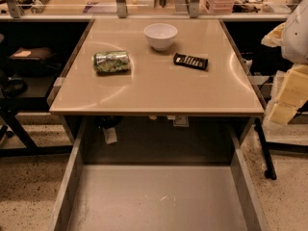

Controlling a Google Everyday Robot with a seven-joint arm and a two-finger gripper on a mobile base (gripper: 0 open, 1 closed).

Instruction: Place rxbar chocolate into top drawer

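The rxbar chocolate (pixel 190 61) is a flat black wrapper with pale lettering. It lies on the beige table top (pixel 154 93), right of centre and just in front of a white bowl. The top drawer (pixel 156 196) is pulled out below the table's front edge, and its pale grey bottom holds nothing. My arm shows as white and cream parts at the right edge of the view. My gripper (pixel 285 102) hangs there beside the table's right side, well away from the bar and holding nothing that I can see.
A white bowl (pixel 160 35) stands at the back centre of the table. A crushed green can (pixel 111 61) lies on its side at the left. Shelves with clutter run behind the table. Dark furniture stands at the left on a speckled floor.
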